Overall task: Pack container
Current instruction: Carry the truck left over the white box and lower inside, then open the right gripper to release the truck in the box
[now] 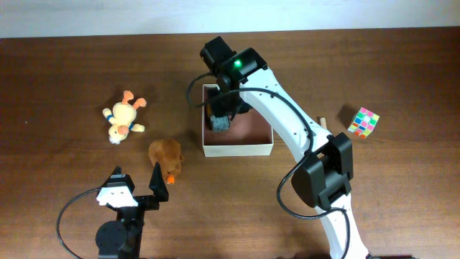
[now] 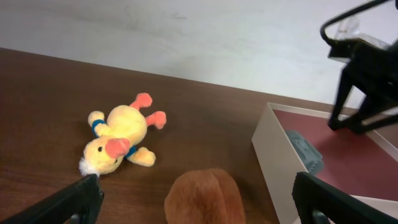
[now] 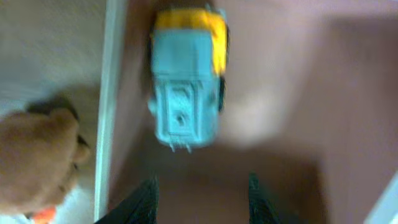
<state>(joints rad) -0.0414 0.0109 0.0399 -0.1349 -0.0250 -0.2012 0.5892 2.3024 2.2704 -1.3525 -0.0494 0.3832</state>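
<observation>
Table [image 1: 65, 79]: dark wood top, pale wall along the far edge, everything sits on it.
R arm [image 1: 287, 119]: white, reaches from near-right edge up and over to mid-table, green light lit on the wrist.
Container [image 1: 237, 150]: here's the box, mid-table, a bit right of ctr, white walls, pink-brown floor, open top; R wrist hangs over its far-left part.
L gripper [image 1: 136, 180]: low at the near edge, left of ctr, fingers spread wide, nothing between them, pointing twd the plush toys.
R gripper [image 3: 202, 193]: above the container floor, two dark fingertips [image 3: 146, 199] apart w/ a clear gap, pinching nothing.
Brown plush [image 1: 165, 155]: just left of the container's near-left corner, orange bit at its near end; L gripper's dark finger is right beside it, contact unclear.
Duck plush [image 1: 123, 119]: yellow, orange feet and beak, blue band, lying on its side, left of the brown plush and apart from it.
Toy truck [image 3: 186, 81]: blue-grey w/ yellow end, inside the container, close along the left wall, clear of the R fingertips.
Cube [image 1: 364, 121]: multi-colour puzzle cube, far right, well apart from the container.
</observation>
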